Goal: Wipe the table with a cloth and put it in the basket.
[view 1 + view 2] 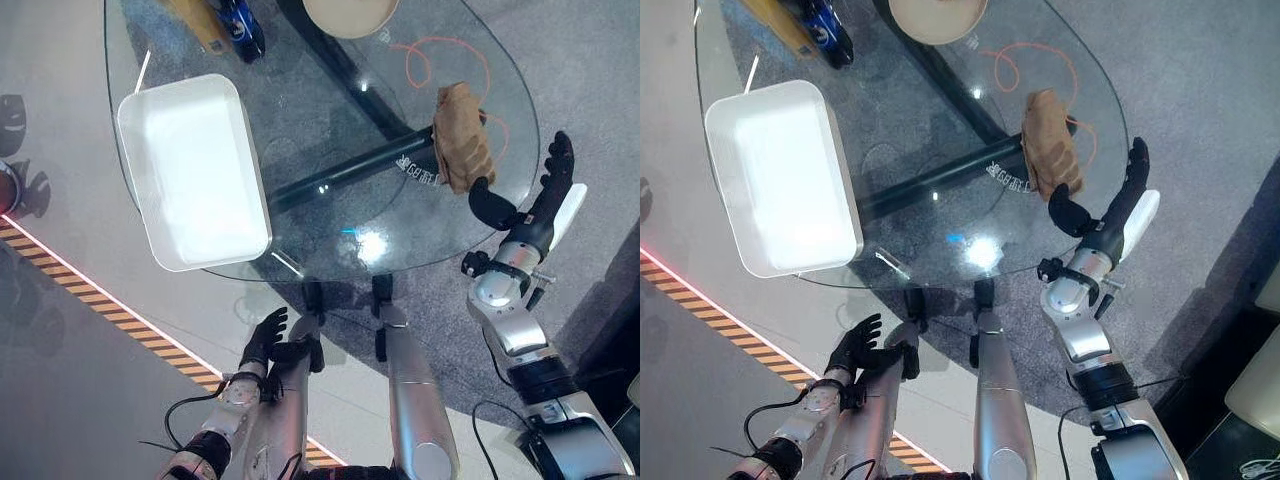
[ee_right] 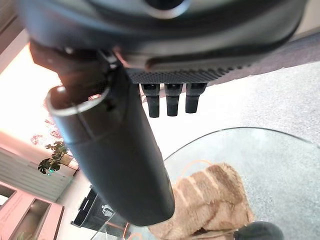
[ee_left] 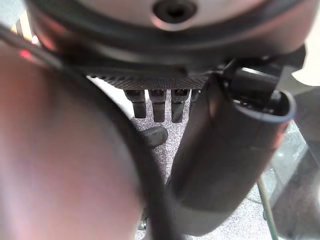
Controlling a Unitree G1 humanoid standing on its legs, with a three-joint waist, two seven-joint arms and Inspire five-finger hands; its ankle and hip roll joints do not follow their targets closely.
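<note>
Cloth (image 1: 462, 137), brown and bunched, lies at the right edge of the glass tabletop (image 1: 330, 230), just beyond the right hand (image 1: 530, 205), fingers released and straight, which should close over it before sweeping left toward the white basket (image 1: 192, 170); left hand (image 1: 268, 340) hangs low, relaxed.

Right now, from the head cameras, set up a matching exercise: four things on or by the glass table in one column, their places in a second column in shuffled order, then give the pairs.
Things:
1. brown cloth
2. white basket
3. right robot hand
4. left robot hand

Places:
A. low beside the robot, below the glass table's near edge
B. on the table's left part
C. open, just off the table's right edge, next to the cloth
D. on the table near its right edge

Pairs: 1-D, 2-B, 3-C, 4-A
</note>
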